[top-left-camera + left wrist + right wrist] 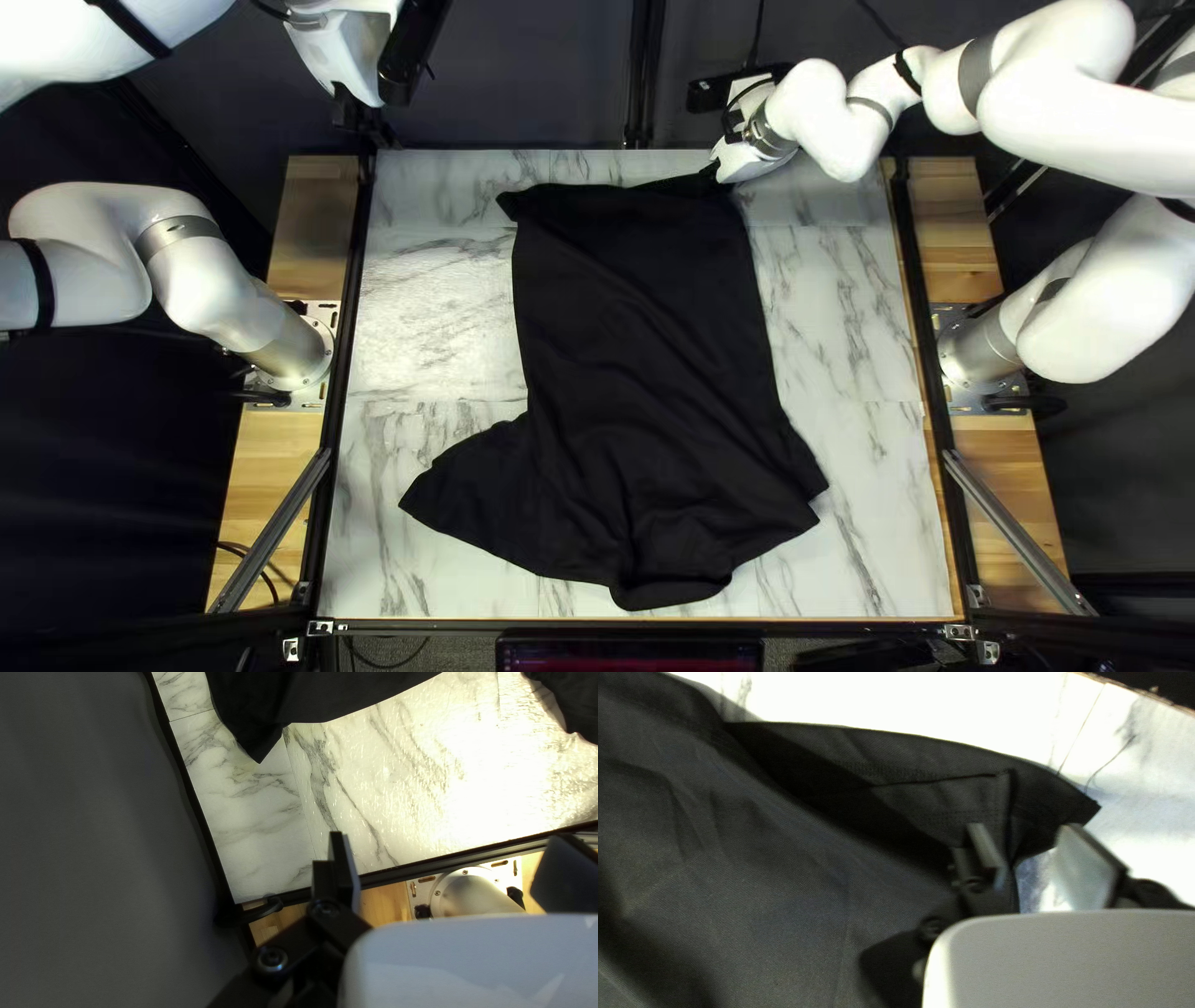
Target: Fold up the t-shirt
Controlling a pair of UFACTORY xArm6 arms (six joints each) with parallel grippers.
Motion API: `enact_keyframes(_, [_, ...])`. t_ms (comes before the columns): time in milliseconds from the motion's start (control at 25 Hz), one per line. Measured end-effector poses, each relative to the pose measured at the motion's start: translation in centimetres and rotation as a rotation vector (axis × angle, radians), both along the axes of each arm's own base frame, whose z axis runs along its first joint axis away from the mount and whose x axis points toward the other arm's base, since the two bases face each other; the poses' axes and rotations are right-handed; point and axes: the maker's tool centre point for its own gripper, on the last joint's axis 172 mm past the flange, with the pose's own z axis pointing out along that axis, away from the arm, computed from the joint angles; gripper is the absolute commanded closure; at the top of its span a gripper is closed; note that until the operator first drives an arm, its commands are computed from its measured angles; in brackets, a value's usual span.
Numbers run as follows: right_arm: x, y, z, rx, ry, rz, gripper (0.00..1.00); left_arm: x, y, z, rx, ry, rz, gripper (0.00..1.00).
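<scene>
The black t-shirt (641,361) lies spread over the middle of the desk (436,311), its long axis running from the far edge to the near edge with a slight slant. The straight end, judged to be the hem, is at the far side; at the near end a sleeve (473,492) is flared toward the left of the top left view. Creases are noted across the lower body. The right pincer (1023,827) is the nearer of the two: it stands at the far right hem corner (1070,806), fingers spread, one over the cloth and the other just beyond its edge. A cloth edge passes between them; neither grip nor firm contact is established. The left pincer (448,837) is raised past the desk's far left corner, also spread and holding nothing — the far left hem corner (258,746) lies ahead of it, well apart. In my assessment the work is at its opening stage, the garment being unfolded. The next move calls for the right pincer to close on its corner and the left to travel inward to its own — closing early could catch only one layer and skew the fold.
</scene>
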Motion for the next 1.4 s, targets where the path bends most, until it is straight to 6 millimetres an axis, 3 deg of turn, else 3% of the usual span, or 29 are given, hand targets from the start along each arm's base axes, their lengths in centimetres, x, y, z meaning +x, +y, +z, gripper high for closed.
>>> enact_keyframes(240, [0.4, -0.5, -0.2, 0.003, -0.002, 0.004, 0.0, 0.0, 0.0, 0.0, 0.0, 0.0, 0.0, 0.0])
enact_keyframes(360, [0.5, -0.7, -0.4, 0.004, -0.002, 0.004, 0.06, 0.0, 0.0, 0.0, 0.0, 0.0, 0.0, 0.0])
enact_keyframes(560, [0.7, -0.9, -0.8, 0.01, -0.003, 0.004, 0.33, 0.0, 0.0, 0.0, 0.0, 0.0, 0.0, 0.0])
enact_keyframes(680, [1.1, -0.9, -1.1, 0.014, -0.003, 0.008, 0.59, 0.0, 0.0, 0.0, 0.0, 0.0, 0.0, 0.0])
enact_keyframes(800, [1.2, -0.9, -1.2, 0.016, -0.003, 0.013, 0.73, 0.0, 0.0, 0.0, 0.0, 0.0, 0.0, 0.0])
enact_keyframes(840, [1.2, -1.0, -1.2, 0.016, -0.004, 0.014, 0.84, 0.0, 0.0, 0.0, 0.0, 0.0, 0.0, 0.0])
enact_keyframes(1200, [1.2, -1.4, -1.8, 0.02, -0.001, 0.018, 0.93, 0.0, 0.0, 0.0, 0.0, 0.0, 0.0, 0.0])
enact_keyframes(1400, [1.3, -0.9, -0.5, 0.01, -0.005, 0.016, 1.0, 0.0, 0.0, 0.0, 0.0, 0.0, 0.0, 0.0])
